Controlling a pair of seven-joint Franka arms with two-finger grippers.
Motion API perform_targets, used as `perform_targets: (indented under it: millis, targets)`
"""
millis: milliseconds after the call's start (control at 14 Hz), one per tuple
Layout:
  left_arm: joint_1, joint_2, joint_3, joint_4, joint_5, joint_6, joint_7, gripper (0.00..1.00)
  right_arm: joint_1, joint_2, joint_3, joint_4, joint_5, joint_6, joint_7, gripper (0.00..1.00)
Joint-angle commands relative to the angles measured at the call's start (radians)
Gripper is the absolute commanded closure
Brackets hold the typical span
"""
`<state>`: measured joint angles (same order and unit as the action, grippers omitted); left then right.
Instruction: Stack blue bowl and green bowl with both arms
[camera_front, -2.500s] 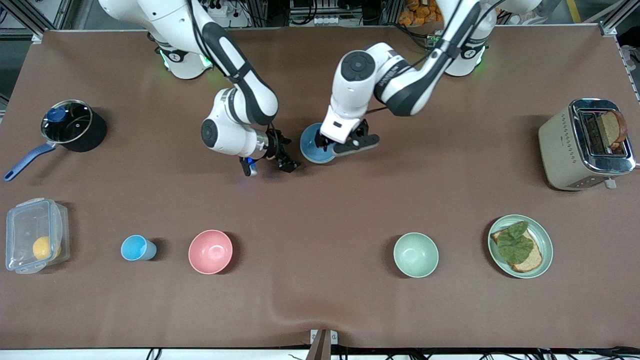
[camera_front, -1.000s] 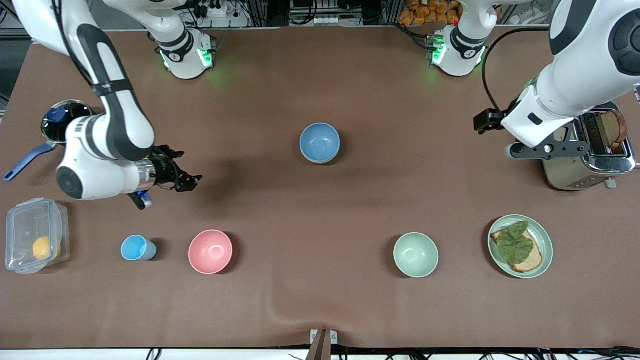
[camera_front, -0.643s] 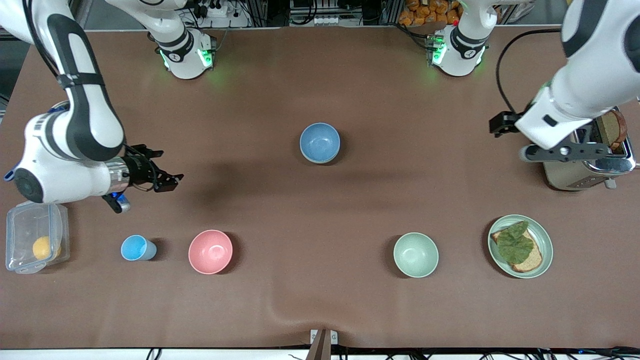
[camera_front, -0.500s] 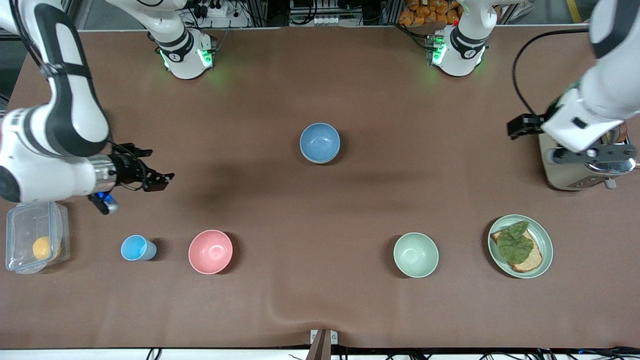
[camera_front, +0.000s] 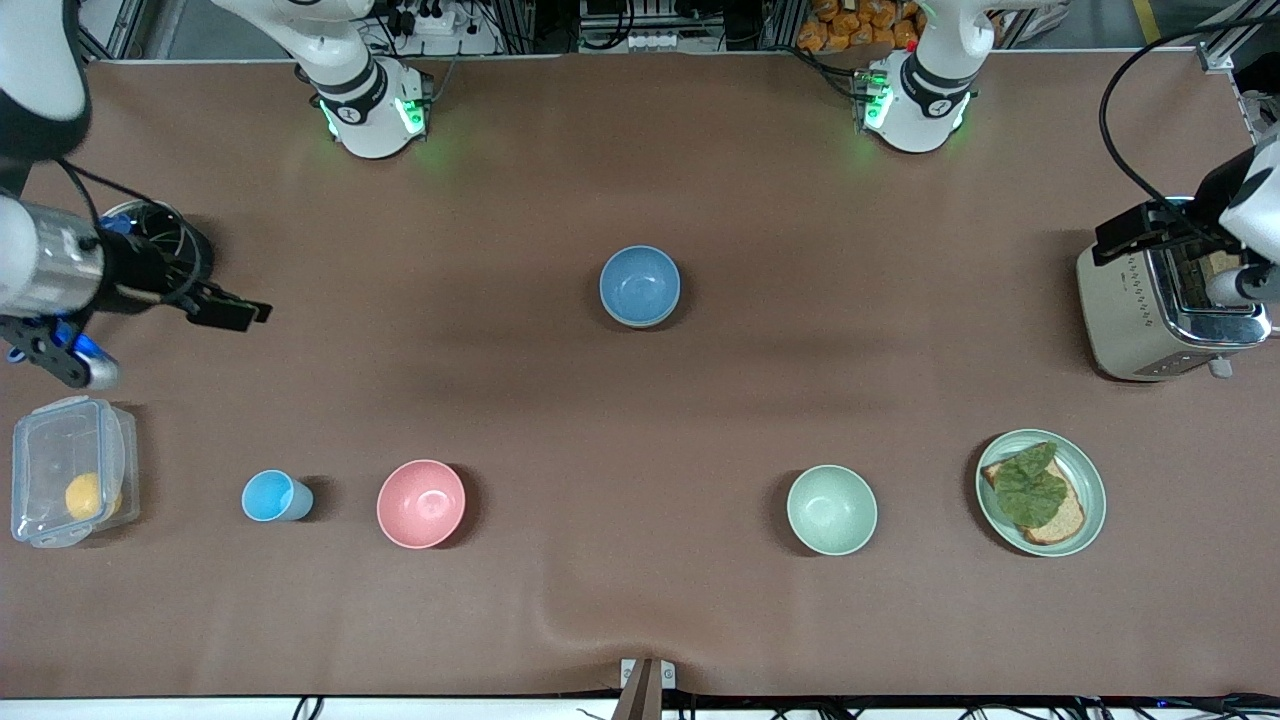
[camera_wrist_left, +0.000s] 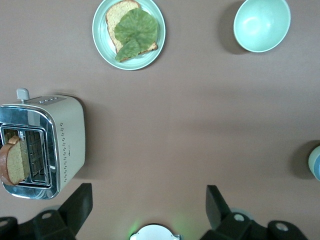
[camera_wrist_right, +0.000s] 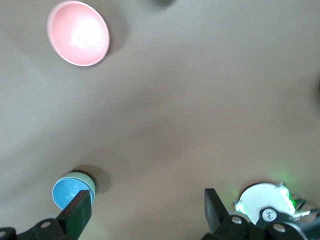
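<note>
The blue bowl (camera_front: 640, 283) sits near the middle of the table, nested inside the green bowl. In the right wrist view the blue bowl (camera_wrist_right: 66, 194) shows inside the sage-green bowl (camera_wrist_right: 87, 180), whose rim shows around it. My right gripper (camera_front: 235, 308) is open and empty, up in the air beside the pot at the right arm's end; its jaws (camera_wrist_right: 148, 202) stand wide apart. My left gripper (camera_wrist_left: 148, 200) is open and empty, high over the toaster at the left arm's end. Neither gripper touches the bowls.
A pale mint bowl (camera_front: 831, 509), a pink bowl (camera_front: 421, 503), a light-blue cup (camera_front: 272, 496), a plate with toast (camera_front: 1041, 492) and a lidded box (camera_front: 68, 470) lie nearer the camera. A toaster (camera_front: 1160, 295) and a pot (camera_front: 160, 245) stand at the table's ends.
Both grippers have left the blue bowl and swung out and up toward their own ends of the table. The stacked bowls have not moved.
</note>
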<state>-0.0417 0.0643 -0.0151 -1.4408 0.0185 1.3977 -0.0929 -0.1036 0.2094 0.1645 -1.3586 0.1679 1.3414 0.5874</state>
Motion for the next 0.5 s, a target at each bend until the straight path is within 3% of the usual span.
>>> perform_targets:
  millis: [0,429]
  targets:
    - [-0.023,-0.061,0.026,-0.059,-0.019,0.030,0.016,0.00,0.019,-0.070,0.010,0.021,-0.077,-0.028,-0.038,0.00]
    - [-0.004,-0.047,0.011,-0.053,-0.012,0.055,0.018,0.00,0.065,-0.205,0.009,0.009,-0.077,-0.047,-0.067,0.00]
